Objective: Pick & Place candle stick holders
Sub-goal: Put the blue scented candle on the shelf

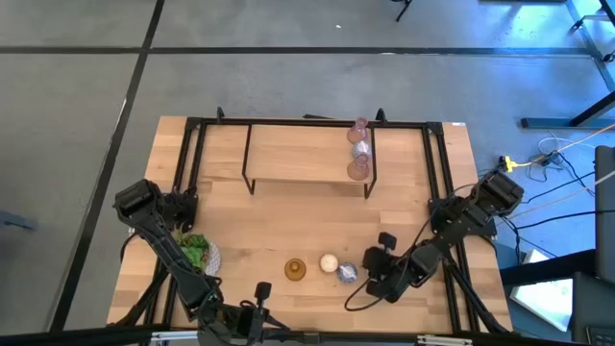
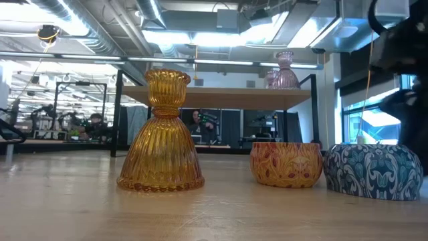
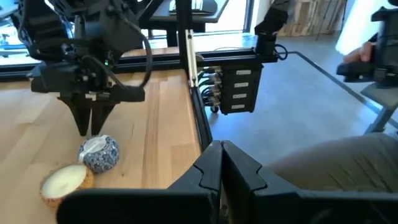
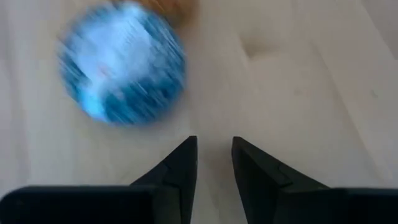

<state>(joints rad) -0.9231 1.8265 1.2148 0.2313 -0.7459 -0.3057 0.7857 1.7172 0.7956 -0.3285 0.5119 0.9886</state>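
From above, three holders sit on the raised wooden shelf (image 1: 307, 165); well in front of it stand the amber ribbed glass holder (image 1: 295, 269), the cream floral bowl holder (image 1: 329, 262) and the blue-and-white patterned round holder (image 1: 348, 273). The right gripper (image 1: 371, 274) is just beside that last one. The left gripper (image 1: 261, 306) waits at the front edge.

Low view: same three in a row.

Left wrist: its jaws look closed, empty.

Right wrist: jaws barely apart, nothing between them, blue holder off to the side. I'd say it's lining up the pick; next it needs to open wider and centre over it.

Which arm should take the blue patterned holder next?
Right. The right tool hovers beside the blue patterned holder with nothing between its fingers, which are only slightly apart. The left tool sits shut at the table's near edge, farther off, with the amber holder and cream holder nearer.
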